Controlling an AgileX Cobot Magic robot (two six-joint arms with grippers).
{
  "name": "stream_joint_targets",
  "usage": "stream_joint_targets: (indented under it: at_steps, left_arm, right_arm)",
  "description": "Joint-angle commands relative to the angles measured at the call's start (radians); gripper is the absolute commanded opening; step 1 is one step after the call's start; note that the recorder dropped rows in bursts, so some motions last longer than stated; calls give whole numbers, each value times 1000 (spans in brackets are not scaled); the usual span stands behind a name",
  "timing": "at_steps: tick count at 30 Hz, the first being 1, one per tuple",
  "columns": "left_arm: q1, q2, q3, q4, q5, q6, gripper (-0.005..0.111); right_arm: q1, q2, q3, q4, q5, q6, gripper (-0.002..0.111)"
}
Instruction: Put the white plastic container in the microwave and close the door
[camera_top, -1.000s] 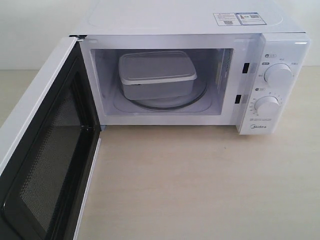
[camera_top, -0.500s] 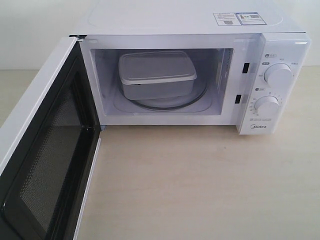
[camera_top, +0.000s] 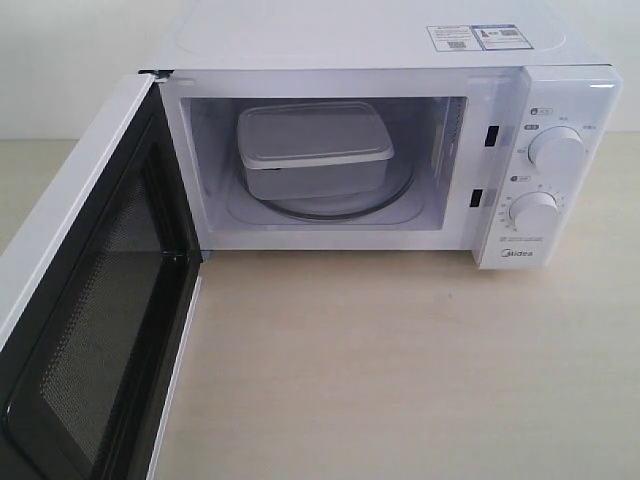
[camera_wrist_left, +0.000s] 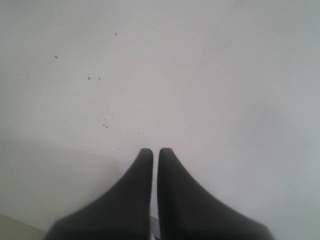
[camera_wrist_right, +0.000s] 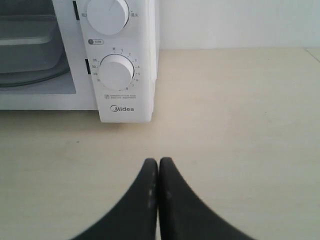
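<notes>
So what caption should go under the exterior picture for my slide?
White plastic container sits inside the microwave, its door wide open.

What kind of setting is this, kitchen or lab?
Probably a lab test bench, not a lived-in kitchen: a Midea microwave sits on a light wood-look tabletop against a plain white wall, with just a white plastic container inside.

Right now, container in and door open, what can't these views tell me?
- Exterior view: the door hides its handle on the far face; its lower corner is cut off.
- Exterior view: the white plastic container has its contents covered by its lid.
- Left wrist view: where the left gripper is; mostly white surface behind it.
</notes>
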Motion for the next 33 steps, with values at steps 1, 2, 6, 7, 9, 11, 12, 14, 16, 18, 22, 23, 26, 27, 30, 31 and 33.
stream_joint_targets:
  at_steps: [1, 2, 6, 7, 9, 11, 12, 14, 16, 18, 22, 23, 26, 27, 30, 31, 33]
  left_arm:
    - [-1, 0, -7, 3, 0, 5, 4]
    - [-1, 0, -7, 3, 0, 5, 4]
    - [-1, 0, -7, 3, 0, 5, 4]
    - [-1, 0, -7, 3, 0, 5, 4]
    - [-1, 0, -7, 3, 0, 5, 4]
    - [-1, 0, -7, 3, 0, 5, 4]
    - [-1, 0, -7, 3, 0, 5, 4]
    - [-1, 0, -7, 3, 0, 5, 4]
    - [-1, 0, -7, 3, 0, 5, 4]
    - [-1, 0, -7, 3, -6, 5, 4]
    - [-1, 0, -7, 1, -24, 5, 4]
    - [-1, 0, -7, 1, -43, 5, 4]
    - [-1, 0, -7, 1, -112, 5, 4]
    - [-1, 0, -7, 1, -129, 5, 4]
    - [-1, 0, -7, 1, -143, 5, 4]
    - [-1, 0, -7, 1, -143, 5, 4]
    - [-1, 0, -9, 1, -158, 5, 4]
  right_arm:
    - [-6, -5, 0, 1, -5, -1, 0]
    - [-6, -5, 0, 1, -5, -1, 0]
    - [-6, -5, 0, 1, -5, -1, 0]
    - [-6, -5, 0, 1, -5, -1, 0]
    - [-6, -5, 0, 1, -5, -1, 0]
    - [-6, -5, 0, 1, -5, -1, 0]
    - [-6, -5, 0, 1, -5, -1, 0]
    - [-6, -5, 0, 1, -5, -1, 0]
    - [-6, -5, 0, 1, -5, -1, 0]
    - [-6, -5, 0, 1, -5, -1, 0]
    - [-6, -5, 0, 1, -5, -1, 0]
    - [-6, -5, 0, 1, -5, -1, 0]
    - [-6, -5, 0, 1, -5, 1, 0]
    - [-6, -5, 0, 1, -5, 1, 0]
    - [-6, -5, 0, 1, -5, 1, 0]
    - [-6, -5, 0, 1, -5, 1, 0]
    - [-6, -5, 0, 1, -5, 1, 0]
